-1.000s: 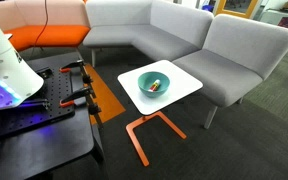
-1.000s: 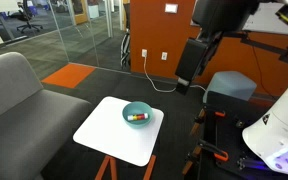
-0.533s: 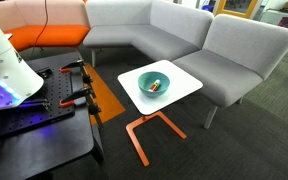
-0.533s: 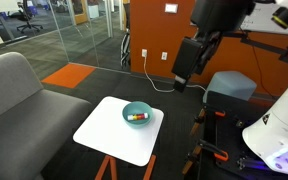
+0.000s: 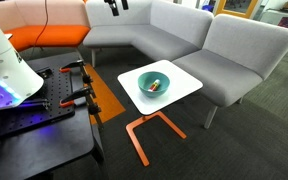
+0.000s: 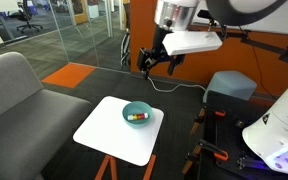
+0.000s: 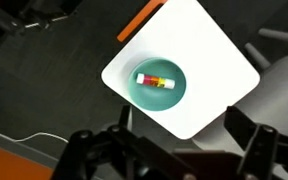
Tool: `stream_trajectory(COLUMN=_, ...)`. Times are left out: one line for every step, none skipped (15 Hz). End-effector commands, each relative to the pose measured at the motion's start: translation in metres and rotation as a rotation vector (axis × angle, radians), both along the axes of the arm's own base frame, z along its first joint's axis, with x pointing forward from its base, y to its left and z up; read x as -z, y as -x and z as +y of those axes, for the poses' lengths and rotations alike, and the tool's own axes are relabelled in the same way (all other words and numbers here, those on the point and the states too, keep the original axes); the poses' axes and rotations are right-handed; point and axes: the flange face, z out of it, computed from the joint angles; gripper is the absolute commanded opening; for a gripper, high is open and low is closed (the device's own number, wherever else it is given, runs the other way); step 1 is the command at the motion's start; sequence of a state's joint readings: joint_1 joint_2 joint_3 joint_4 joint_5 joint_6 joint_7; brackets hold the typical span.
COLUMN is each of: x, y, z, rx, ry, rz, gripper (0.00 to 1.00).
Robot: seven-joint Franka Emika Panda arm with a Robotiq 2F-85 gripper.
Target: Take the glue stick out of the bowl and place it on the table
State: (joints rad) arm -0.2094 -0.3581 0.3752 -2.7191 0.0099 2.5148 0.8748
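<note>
The teal bowl (image 5: 151, 82) (image 6: 136, 113) stands on the small white table (image 5: 180, 82) (image 6: 109, 135) with an orange frame. The glue stick (image 5: 155, 85) (image 6: 137, 118) lies inside the bowl. In the wrist view the bowl (image 7: 174, 95) sits on the white table top (image 7: 209, 55), and the glue stick (image 7: 155, 80) lies flat in it. My gripper (image 6: 152, 63) (image 5: 116, 4) hangs high above the table, open and empty. Its two dark fingers frame the bottom of the wrist view (image 7: 169, 150), well apart from the bowl.
A grey corner sofa (image 5: 184, 35) (image 6: 9, 90) wraps behind the table, with an orange seat (image 5: 44, 35) beside it. A black workbench with orange clamps (image 5: 44, 100) (image 6: 219, 150) stands next to the table. A white robot base (image 6: 279, 130) is on it.
The arm has swung and turned. The gripper now shows above the table in both exterior views, further from the workbench than before. Bowl and glue stick have not moved.
</note>
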Motion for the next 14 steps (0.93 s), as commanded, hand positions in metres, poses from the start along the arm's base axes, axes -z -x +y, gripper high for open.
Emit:
stream_trajectory(x=0.042, y=-0.041, z=-0.023, rx=0.201, ry=-0.006, rz=0.031, gripper=1.00)
stream_trajectory(x=0.055, y=-0.049, z=-0.029, rx=0.258, ry=0.000, rz=0.053, gripper=1.00)
stream_trajectory(x=0.070, y=-0.059, z=-0.033, rx=0.318, ry=0.005, rz=0.071, gripper=1.00)
stream_trajectory(x=0.083, y=-0.066, z=-0.036, rx=0.375, ry=0.010, rz=0.092, gripper=1.00)
stream_trajectory(x=0.099, y=-0.073, z=-0.037, rx=0.433, ry=0.010, rz=0.112, gripper=1.00)
stream_trajectory(x=0.115, y=-0.079, z=-0.038, rx=0.491, ry=0.005, rz=0.131, gripper=1.00)
stream_trajectory(x=0.130, y=-0.084, z=-0.039, rx=0.550, ry=-0.003, rz=0.145, gripper=1.00)
stream_trajectory(x=0.145, y=-0.088, z=-0.041, rx=0.606, ry=-0.015, rz=0.171, gripper=1.00)
stream_trajectory(x=0.161, y=-0.093, z=-0.043, rx=0.660, ry=-0.029, rz=0.194, gripper=1.00)
stream_trajectory(x=0.173, y=-0.095, z=-0.045, rx=0.712, ry=-0.044, rz=0.220, gripper=1.00)
stream_trajectory(x=0.184, y=-0.098, z=-0.047, rx=0.764, ry=-0.060, rz=0.243, gripper=1.00)
stream_trajectory(x=0.193, y=-0.100, z=-0.049, rx=0.816, ry=-0.082, rz=0.261, gripper=1.00)
stream_trajectory(x=0.200, y=-0.102, z=-0.051, rx=0.868, ry=-0.105, rz=0.280, gripper=1.00)
stream_trajectory(x=0.207, y=-0.102, z=-0.053, rx=0.923, ry=-0.129, rz=0.293, gripper=1.00)
